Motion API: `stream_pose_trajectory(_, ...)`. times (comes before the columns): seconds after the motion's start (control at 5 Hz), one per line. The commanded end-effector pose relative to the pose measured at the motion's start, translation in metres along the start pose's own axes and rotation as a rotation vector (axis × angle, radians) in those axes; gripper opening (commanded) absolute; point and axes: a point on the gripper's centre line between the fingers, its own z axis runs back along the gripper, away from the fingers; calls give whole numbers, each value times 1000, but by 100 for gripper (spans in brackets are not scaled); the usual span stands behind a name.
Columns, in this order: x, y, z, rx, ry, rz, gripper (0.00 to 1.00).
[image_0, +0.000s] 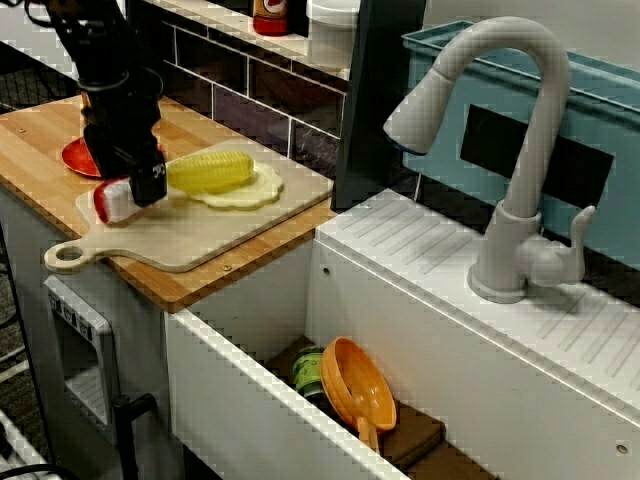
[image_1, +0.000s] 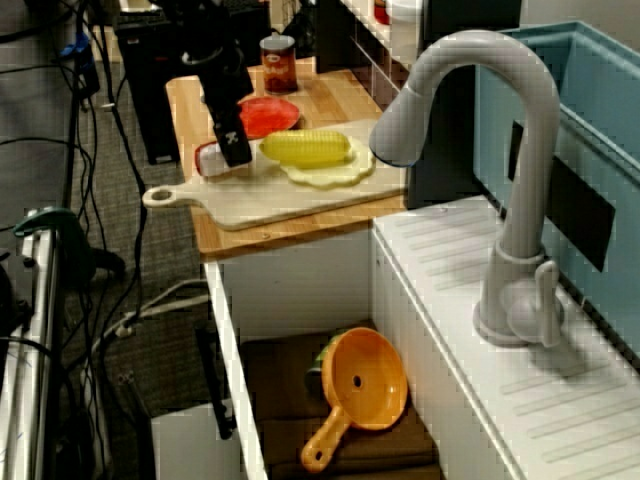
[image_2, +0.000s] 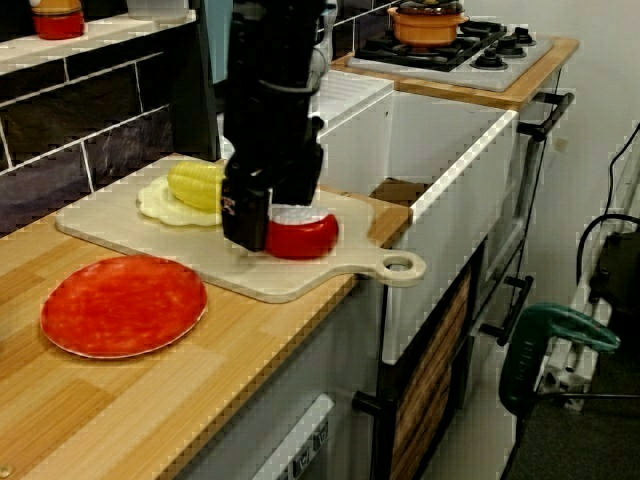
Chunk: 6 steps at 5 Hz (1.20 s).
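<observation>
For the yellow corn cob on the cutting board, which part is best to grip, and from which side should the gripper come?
Probably the middle of the corn cob, coming from above with the fingers across its short width. It lies flat on its side on a pale yellow piece on the cutting board, so its rounded long sides are free.

My arm (image_0: 105, 50) hangs near-vertical from above, wrist in line with it. My gripper (image_0: 137, 185) points straight down, fingertips lowest. My jaws are open.
</observation>
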Motion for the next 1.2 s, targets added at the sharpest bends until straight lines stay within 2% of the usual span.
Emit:
stream_pose_trajectory(0.0,10,18,33,-16,-34,-7,100)
stream_pose_trajectory(0.6,2,-2,30,-12,-49,-34,100)
stream_pose_trajectory(1.0,10,-12,44,-17,-63,-38,100)
